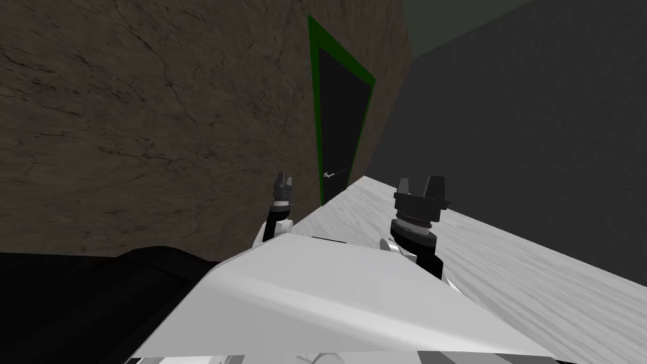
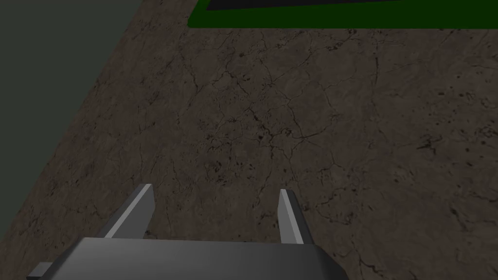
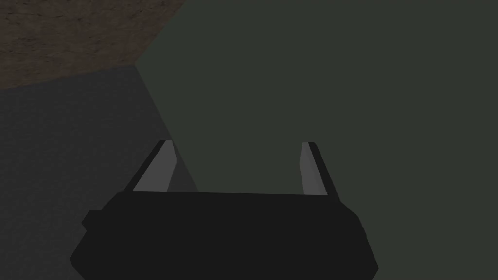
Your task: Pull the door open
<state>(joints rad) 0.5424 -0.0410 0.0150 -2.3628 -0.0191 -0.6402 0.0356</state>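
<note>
A cracked brown wall (image 1: 145,126) runs down the left of a narrow passage. The robot's left gripper (image 1: 283,182) is raised just in front of it, fingers (image 2: 290,216) standing apart with nothing between them, facing bare wall beside the edge of the green frame (image 1: 314,95). Right of it, at the far end of that wall, is the door (image 1: 342,126), a dark panel set flush inside the frame and, by every sign here, shut. Its small pale lever handle (image 1: 333,174) sits low on the panel, well apart from both grippers and touched by neither. Further right, above the pale wood-grain floor (image 1: 505,265), the right gripper (image 1: 420,186) is held up at about the same height as the left, its two fingers (image 3: 163,167) likewise spread wide and empty. A dark grey wall (image 1: 537,126) closes the scene on the right.

The job looks to be at its very start: no grasp has been made and the door has not been pulled. What is left is nearly everything, namely closing in on the door, bringing a gripper onto the lever, clamping it and drawing the panel back. The left gripper appears the nearer of the two to the handle.
</note>
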